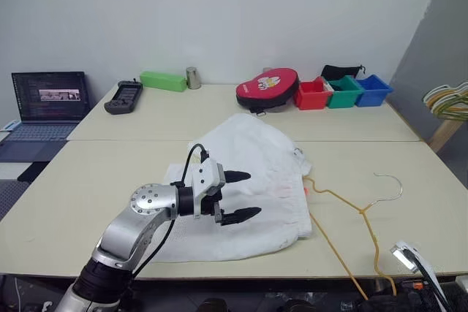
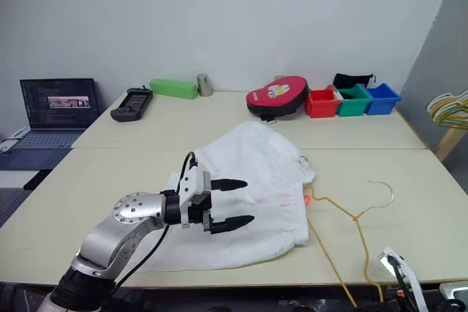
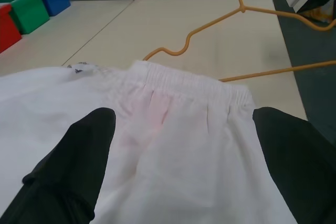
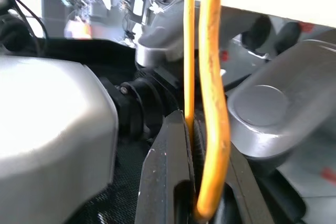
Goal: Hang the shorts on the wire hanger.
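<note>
Shorts (image 1: pixel 248 180) lie under my spread left claw (image 1: pixel 240 195), while my right claw (image 4: pixel 197 182) pinches the wire hanger (image 1: pixel 351 217).

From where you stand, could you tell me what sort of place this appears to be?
Probably a lab or office workroom, not a home: plain tables pushed together, an open laptop showing a screen of code, small coloured sorting bins and a handheld controller.

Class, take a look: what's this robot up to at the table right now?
It is working on hanging the shorts, which lie spread flat on the table. The left gripper hovers open just above them, near the waistband. The right gripper is shut on the wire hanger, whose hook end is held above the table beside the shorts.
</note>
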